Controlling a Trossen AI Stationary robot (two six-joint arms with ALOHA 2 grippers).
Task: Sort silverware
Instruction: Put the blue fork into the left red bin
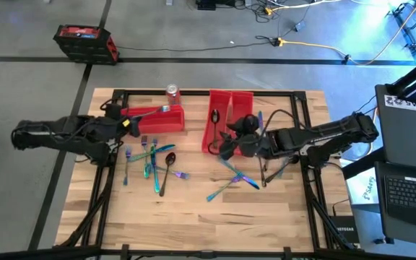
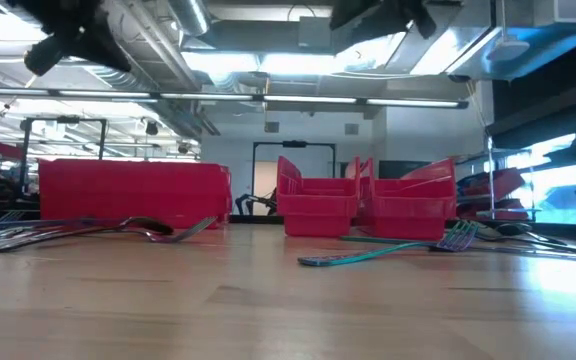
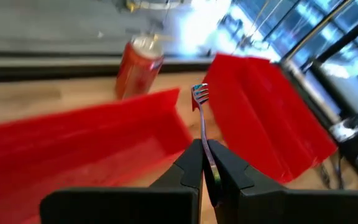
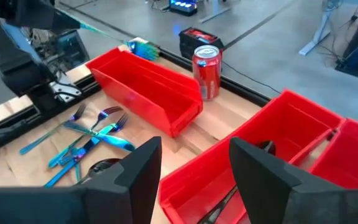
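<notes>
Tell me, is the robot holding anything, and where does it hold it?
The left gripper pinches a fork by its handle; the right gripper holds nothing.

The high view looks down at a slant on the whole table [image 1: 193, 209]. The low view sits at table-top height, facing level toward the red bins [image 2: 133, 192] and the room behind. Each wrist view looks forward, close above the bins; both share the soda can [image 3: 138, 65] beside the long bin.
</notes>
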